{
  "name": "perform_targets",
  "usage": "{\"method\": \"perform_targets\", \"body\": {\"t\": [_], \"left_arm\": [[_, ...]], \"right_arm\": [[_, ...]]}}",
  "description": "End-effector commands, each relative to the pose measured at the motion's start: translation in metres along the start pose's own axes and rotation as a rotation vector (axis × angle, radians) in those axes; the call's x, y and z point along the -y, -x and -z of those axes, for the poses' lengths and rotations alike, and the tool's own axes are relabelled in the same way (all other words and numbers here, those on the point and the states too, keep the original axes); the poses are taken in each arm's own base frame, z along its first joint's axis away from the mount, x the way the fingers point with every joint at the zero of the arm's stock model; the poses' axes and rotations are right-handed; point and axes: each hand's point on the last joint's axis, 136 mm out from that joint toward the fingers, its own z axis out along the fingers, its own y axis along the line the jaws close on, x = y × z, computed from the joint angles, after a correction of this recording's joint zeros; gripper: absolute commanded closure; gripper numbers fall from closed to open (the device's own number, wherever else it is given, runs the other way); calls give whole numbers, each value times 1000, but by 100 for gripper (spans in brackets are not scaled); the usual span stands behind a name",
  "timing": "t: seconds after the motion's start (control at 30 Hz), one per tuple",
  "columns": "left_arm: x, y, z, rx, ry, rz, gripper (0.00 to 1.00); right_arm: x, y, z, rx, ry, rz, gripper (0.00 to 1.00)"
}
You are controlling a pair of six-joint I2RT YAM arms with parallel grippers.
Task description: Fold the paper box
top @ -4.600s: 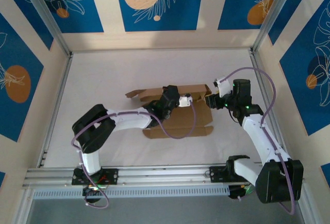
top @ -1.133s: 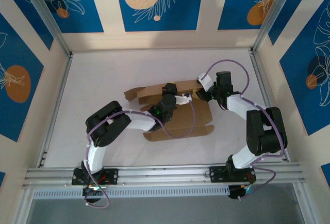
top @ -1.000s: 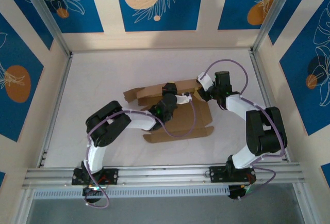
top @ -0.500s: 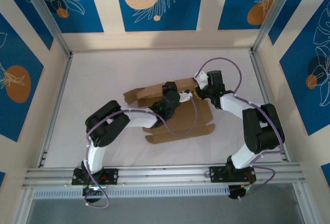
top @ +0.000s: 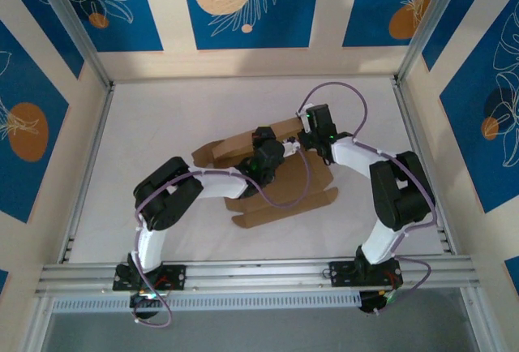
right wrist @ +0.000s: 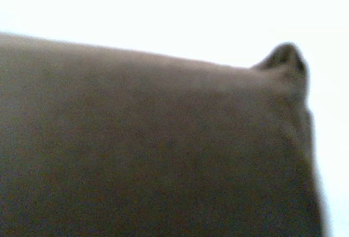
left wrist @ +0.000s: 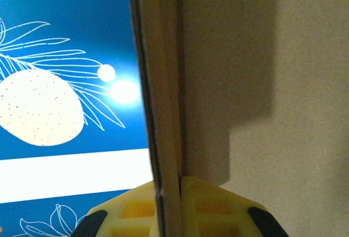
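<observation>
Near the middle of the white desk (top: 162,125), the paper box (top: 285,190) is seen lying partly folded, its far panel raised between the two arms. An upright cardboard edge is clamped by the left gripper (left wrist: 169,207), whose yellow fingers (left wrist: 212,209) are pressed against both faces of the sheet. The right gripper (top: 305,136) is set against the raised panel's right end; whether it is closed on the cardboard cannot be told, its wrist view being blurred brown.

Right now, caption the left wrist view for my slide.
Left gripper clamped on the paper box wall, seen edge-on.
</observation>
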Motion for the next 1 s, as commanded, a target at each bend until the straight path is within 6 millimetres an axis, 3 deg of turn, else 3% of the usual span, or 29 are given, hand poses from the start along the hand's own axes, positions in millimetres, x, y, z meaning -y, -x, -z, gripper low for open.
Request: {"method": "perform_targets", "body": {"t": [0.0,0.13,0.23,0.4,0.63,0.87,0.97], "left_arm": [[24,43,26,173,-90,-39,100],[23,45,28,175,-92,-42,100],[23,45,28,172,-96,-34,100],[24,44,29,172,-112,-7,100],[30,38,25,159,-91,-62,100],[30,31,21,143,-84,-79,100],[26,30,20,140,-82,-82,100]], "right_arm": [[38,-28,-10,-138,-259,-23,88],[40,-31,-10,-157,-302,-67,88],[30,-27,-11,-139,-258,-61,84],[4,-7,-5,-45,-102,-46,64],[-12,14,30,96,165,-26,39],[-24,14,65,192,342,58,24],[-31,15,84,261,382,91,23]]}}
